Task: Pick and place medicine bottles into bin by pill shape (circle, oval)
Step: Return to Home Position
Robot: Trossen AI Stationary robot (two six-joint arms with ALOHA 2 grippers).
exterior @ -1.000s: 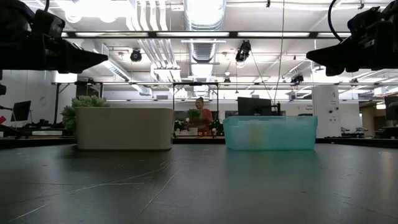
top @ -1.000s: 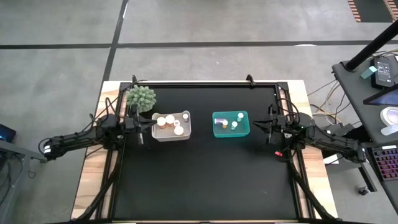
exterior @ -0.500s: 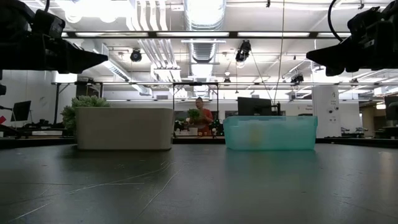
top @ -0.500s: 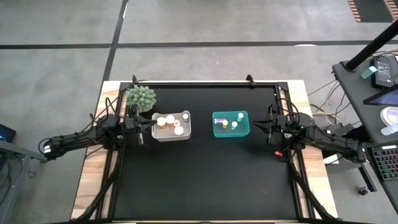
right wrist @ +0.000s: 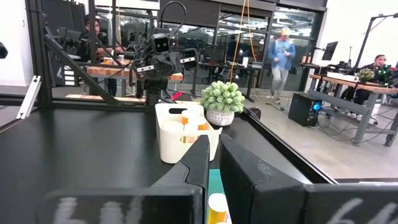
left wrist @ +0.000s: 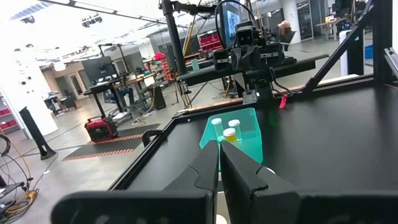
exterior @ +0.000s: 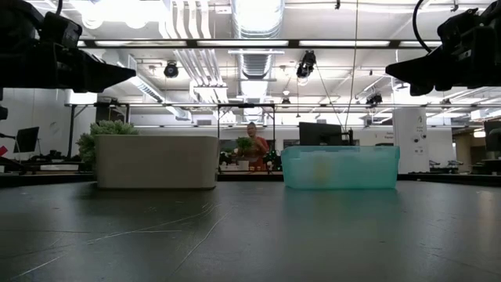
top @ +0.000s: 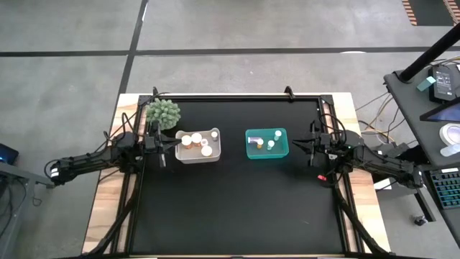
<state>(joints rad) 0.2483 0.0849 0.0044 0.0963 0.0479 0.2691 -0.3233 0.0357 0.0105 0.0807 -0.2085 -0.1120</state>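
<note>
The white bin (top: 198, 146) stands left of centre at the far part of the table and holds several amber bottles with white caps (top: 196, 138). The teal bin (top: 267, 144) stands to its right and holds four slimmer bottles, one of them amber. My left gripper (top: 171, 144) hovers shut and empty just left of the white bin. My right gripper (top: 297, 146) hovers shut and empty just right of the teal bin. The low view shows both grippers (exterior: 117, 76) (exterior: 399, 74) high above the table. The left wrist view shows the teal bin (left wrist: 242, 134), and the right wrist view shows the white bin (right wrist: 180, 134).
A spiky green plant in a pot (top: 164, 113) stands at the far left, behind the white bin. The black mat (top: 237, 208) stretches from the bins to the near edge. People show in the room beyond the table (right wrist: 283, 46).
</note>
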